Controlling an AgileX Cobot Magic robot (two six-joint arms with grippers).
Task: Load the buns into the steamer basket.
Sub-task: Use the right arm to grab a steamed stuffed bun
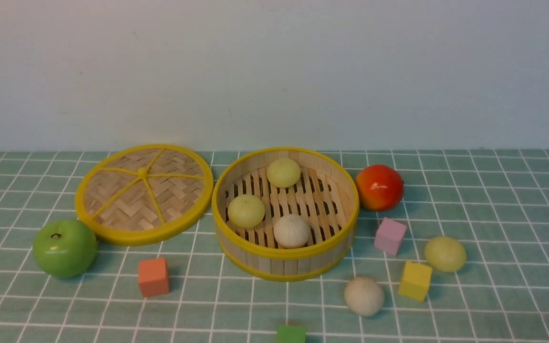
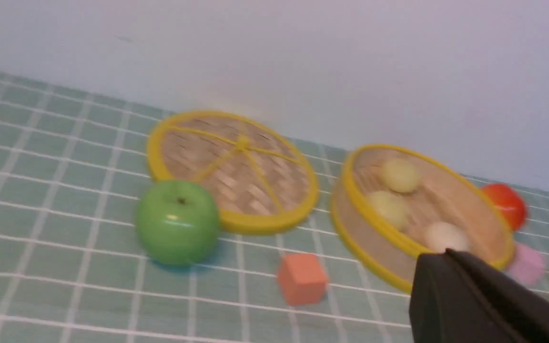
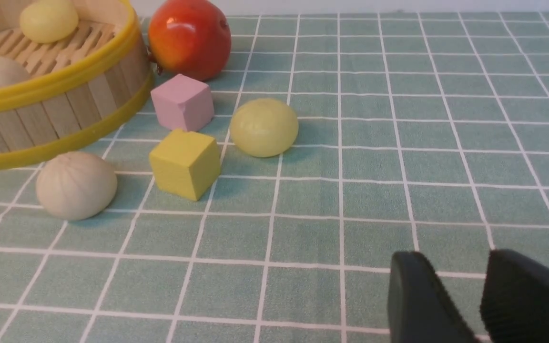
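Three buns (image 1: 291,230) sit in the steamer basket (image 1: 274,267): two yellow-green, one off-white, all on the slats. Two are out on the tabletop (image 1: 493,305), both on the basket's right side: the off-white bun (image 1: 363,296) near its front-right wall, the yellow-green bun (image 1: 445,254) further right. The yellow cube (image 1: 415,280) is between those two, the pink cube (image 1: 390,236) just beside the basket wall. Right gripper (image 3: 465,290) is empty, jaws slightly spread with a narrow gap; both loose buns lie ahead of it, toward the basket, well apart from it. Left gripper (image 2: 448,252) looks pressed together and empty (view is blurred), facing the basket from the near-left. My call: right arm is nearer. Buns are round, so there's no axis to align; the yellow cube crowds either approach
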